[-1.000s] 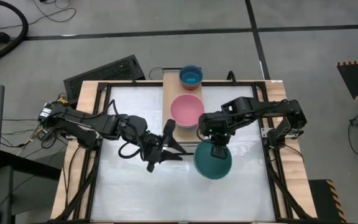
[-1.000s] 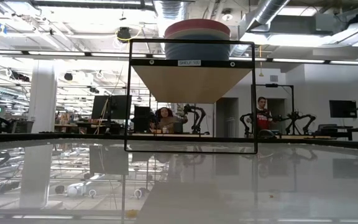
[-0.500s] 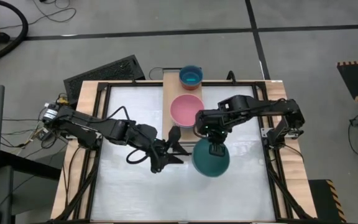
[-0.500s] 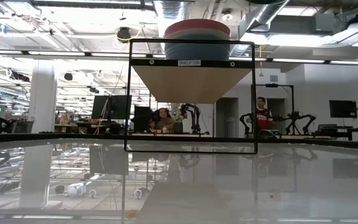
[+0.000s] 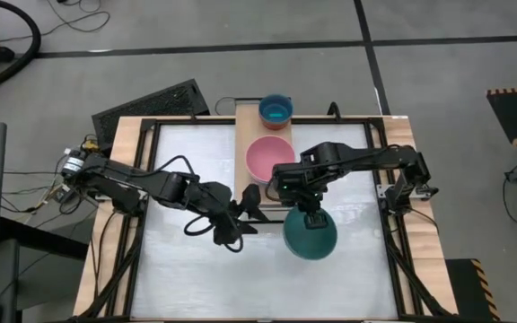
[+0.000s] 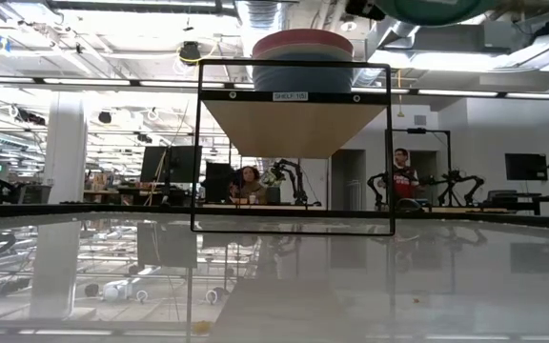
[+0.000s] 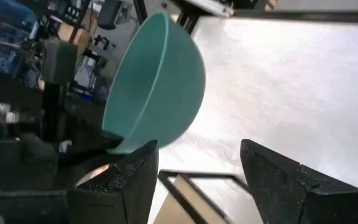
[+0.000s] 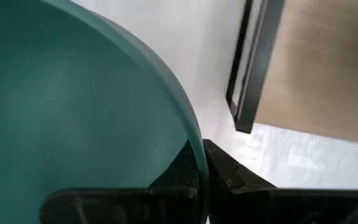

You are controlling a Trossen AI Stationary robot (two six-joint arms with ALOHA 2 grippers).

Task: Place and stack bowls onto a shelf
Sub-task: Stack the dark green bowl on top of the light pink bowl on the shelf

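R gripper [image 5: 311, 218] was pinched on rim of dark green bowl [image 5: 310, 235], held in air just off front end of shelf [image 5: 244, 121]. Pink bowl [image 5: 268, 157] lay just beyond along shelf's long axis, R arm nearer. L gripper [image 5: 238, 224] spread, empty, beside.

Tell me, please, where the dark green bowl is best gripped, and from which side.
Grip the dark green bowl at its thin rim, coming from the shelf side. The right pincer already pinches it there, one finger inside the wall and one outside, probably suitable because the body is too wide.
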